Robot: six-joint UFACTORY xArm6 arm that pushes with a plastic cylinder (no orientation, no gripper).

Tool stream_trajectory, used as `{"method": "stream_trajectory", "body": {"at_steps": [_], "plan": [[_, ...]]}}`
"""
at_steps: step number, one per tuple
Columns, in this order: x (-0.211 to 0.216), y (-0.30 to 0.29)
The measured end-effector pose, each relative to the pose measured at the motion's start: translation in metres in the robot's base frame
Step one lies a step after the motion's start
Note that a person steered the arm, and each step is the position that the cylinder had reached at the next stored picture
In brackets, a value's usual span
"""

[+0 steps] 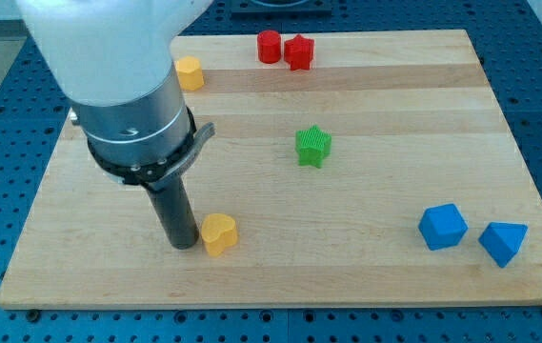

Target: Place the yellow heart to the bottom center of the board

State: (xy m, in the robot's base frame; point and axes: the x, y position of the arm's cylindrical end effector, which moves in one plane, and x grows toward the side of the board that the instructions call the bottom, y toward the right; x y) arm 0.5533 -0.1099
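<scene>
The arm carries no claw, so nothing is clenched or grasped; its tip (184, 245) rests on the bench (366, 276) touching the left side of the yellow heart (219, 233), which sits near the bottom edge, left of centre. A steady push toward the right edge, kept through the heart's middle so it does not spin off, looks enough. The blue cube (442, 227) and blue wedge (503, 242) lie well clear. Farther up stand the green star (313, 146), a yellow block (189, 72) and two red blocks (284, 49).
</scene>
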Motion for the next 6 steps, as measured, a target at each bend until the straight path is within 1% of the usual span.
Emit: {"method": "stream_trajectory", "body": {"at_steps": [1, 3, 4, 5, 6], "plan": [[-0.01, 0.014], [-0.015, 0.049], [-0.02, 0.051], [-0.019, 0.06], [-0.005, 0.063]]}}
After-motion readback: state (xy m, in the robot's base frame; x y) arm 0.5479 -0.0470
